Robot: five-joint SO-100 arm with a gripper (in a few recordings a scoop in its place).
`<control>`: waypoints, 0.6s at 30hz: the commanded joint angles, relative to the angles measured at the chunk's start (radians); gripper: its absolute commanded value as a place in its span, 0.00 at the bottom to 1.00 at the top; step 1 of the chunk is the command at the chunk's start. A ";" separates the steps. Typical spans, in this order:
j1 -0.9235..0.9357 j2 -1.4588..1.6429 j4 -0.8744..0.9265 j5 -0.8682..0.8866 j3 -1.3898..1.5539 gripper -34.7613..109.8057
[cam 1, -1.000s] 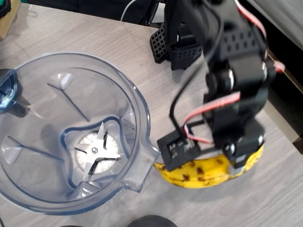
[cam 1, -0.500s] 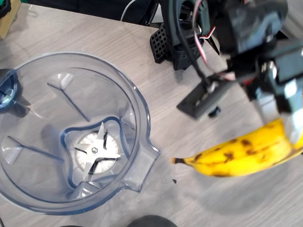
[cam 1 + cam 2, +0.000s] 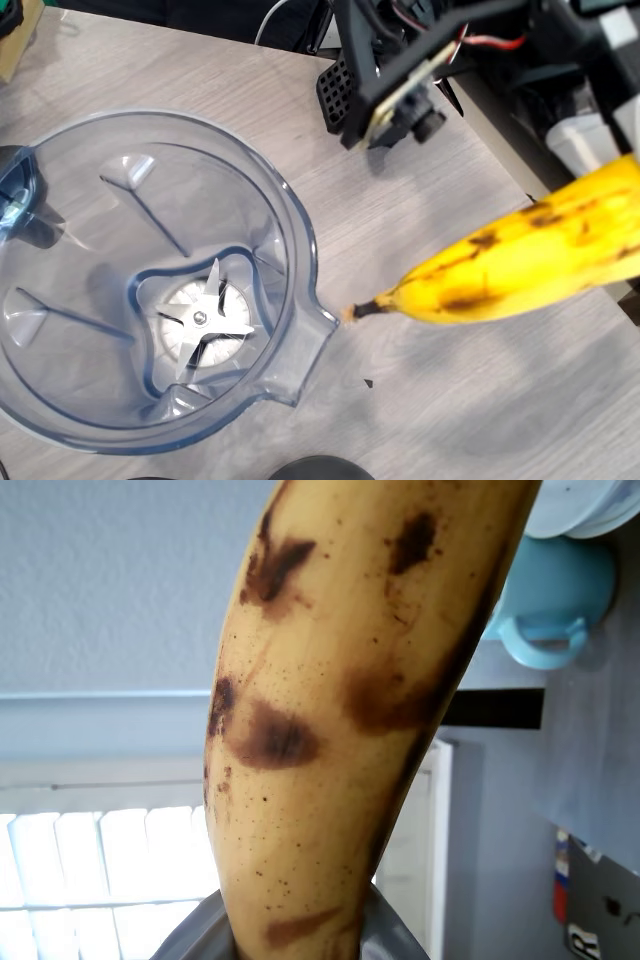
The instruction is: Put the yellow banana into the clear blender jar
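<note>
In the overhead view the yellow banana [image 3: 520, 262] hangs in the air over the right part of the counter [image 3: 420, 400], large and a little blurred because it is close to the camera. Its dark stem tip points left and sits just beside the spout of the clear blender jar [image 3: 290, 215], outside the rim and not over the opening. The fruit runs up and to the right from that tip and leaves the picture at the right edge, so the end that is held is cut off. Brown-black spots mark its upper side.

The jar stands upright on the left part of the counter, its wide round mouth facing the camera and reaching toward the front edge. The silver star-shaped blade [image 3: 203, 320] lies at its bottom, with ribs running up the inner wall. Nothing lies inside the jar apart from the blade.

The arm [image 3: 560, 50] crosses the far right corner as a dark, blurred mass with red and black wires and a small camera module.

In the wrist view the banana [image 3: 350, 710] stands close against the lens, its spotted skin running from top to bottom. A grey curved part of the gripper [image 3: 300, 935] shows at the foot of the fruit and appears to clasp it, so the gripper is pinching the banana.
</note>
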 commanded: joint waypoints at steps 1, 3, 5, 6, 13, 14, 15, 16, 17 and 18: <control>0.052 0.032 -0.043 -0.002 -0.097 0.24; 0.095 0.038 -0.046 0.002 -0.114 0.24; 0.149 0.041 -0.048 0.006 -0.130 0.24; 0.178 0.041 -0.048 0.014 -0.137 0.24; 0.380 0.055 -0.044 0.054 -0.140 0.24; 0.419 0.052 -0.051 0.063 -0.140 0.24; 0.462 0.049 -0.057 0.071 -0.140 0.24; 0.503 0.044 -0.057 0.080 -0.140 0.24; 0.549 0.037 -0.052 0.089 -0.140 0.24; 0.595 0.026 -0.040 0.094 -0.140 0.24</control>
